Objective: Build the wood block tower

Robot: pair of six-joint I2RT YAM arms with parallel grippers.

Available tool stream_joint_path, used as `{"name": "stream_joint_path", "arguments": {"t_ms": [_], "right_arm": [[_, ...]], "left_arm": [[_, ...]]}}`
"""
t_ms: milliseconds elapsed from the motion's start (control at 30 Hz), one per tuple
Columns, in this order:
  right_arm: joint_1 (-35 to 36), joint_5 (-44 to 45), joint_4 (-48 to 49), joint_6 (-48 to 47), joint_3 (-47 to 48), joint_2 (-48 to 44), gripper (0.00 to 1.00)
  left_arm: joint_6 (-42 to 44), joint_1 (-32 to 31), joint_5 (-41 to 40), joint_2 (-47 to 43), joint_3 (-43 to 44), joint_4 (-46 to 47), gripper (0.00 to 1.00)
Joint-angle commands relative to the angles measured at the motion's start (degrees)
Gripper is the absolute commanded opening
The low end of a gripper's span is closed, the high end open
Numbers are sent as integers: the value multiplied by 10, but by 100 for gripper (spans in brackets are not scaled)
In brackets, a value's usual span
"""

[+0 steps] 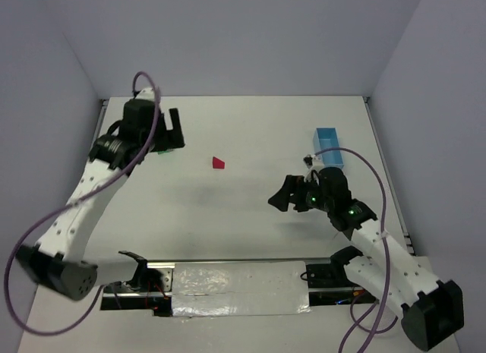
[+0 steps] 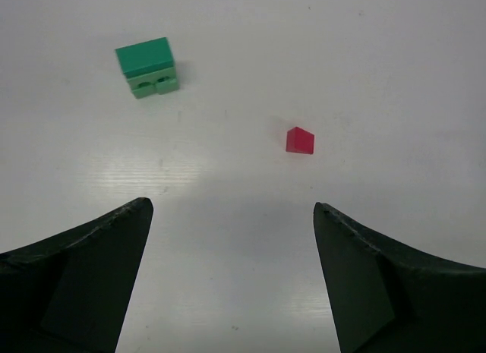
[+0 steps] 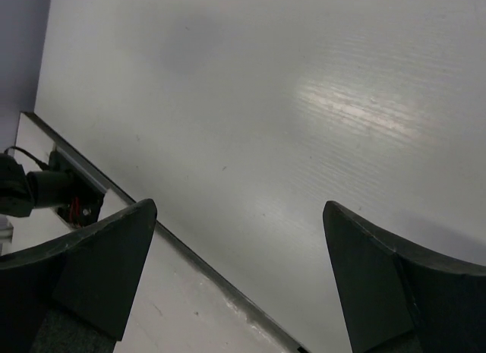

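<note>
On the white table (image 1: 250, 216), left hand (image 2: 231, 216) and right hand (image 1: 282, 192) gape empty; in the left wrist view the green blocks (image 2: 148, 67) sit upper left and the red roof block (image 2: 300, 140) right of centre, likely to skid under an off-centre pinch.

Counter (image 2: 395, 57): smooth, white, with a soft sheen
Green blocks (image 2: 146, 67): matt, evenly coloured
Red block (image 2: 300, 140): matt, smooth faces
Left end effector (image 2: 233, 212): dull black plastic

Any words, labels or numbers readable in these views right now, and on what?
None. No print shows on the green blocks, the red block, the blue tray or the table.
</note>
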Motion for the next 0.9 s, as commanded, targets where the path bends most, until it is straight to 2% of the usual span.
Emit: {"name": "stream_joint_path", "arguments": {"t_ms": [0, 67, 100, 133, 167, 200, 300, 367, 433, 533, 733, 867], "right_arm": [[43, -2, 107, 3, 72, 108, 98], [61, 28, 95, -70, 163, 187, 98], [72, 35, 79, -100, 195, 268, 99], [78, 41, 73, -129, 225, 308, 99], [82, 45, 62, -186, 290, 388, 99], [92, 47, 38, -211, 321, 424, 100], [108, 70, -6, -291, 443, 558, 100], [121, 68, -27, -337, 520, 639, 100], [147, 85, -88, -412, 599, 712, 100], [164, 130, -146, -477, 678, 770, 99], [164, 77, -206, -548, 785, 861, 95], [160, 79, -250, -571, 854, 910, 93]], "left_arm": [[-12, 17, -26, -98, -83, 18, 100], [3, 19, -37, -156, -156, 32, 99], [4, 20, -37, -170, -178, 47, 100], [6, 22, -33, -185, -216, 52, 100], [6, 22, -25, -208, -231, 53, 100], [3, 23, -25, -219, -261, 63, 100], [2, 32, -6, -267, -309, 91, 99], [0, 34, -8, -284, -313, 84, 100], [6, 35, -9, -295, -318, 92, 100], [9, 35, 5, -294, -318, 93, 100], [18, 35, 22, -282, -315, 92, 100], [21, 35, 30, -284, -316, 92, 100]]}}
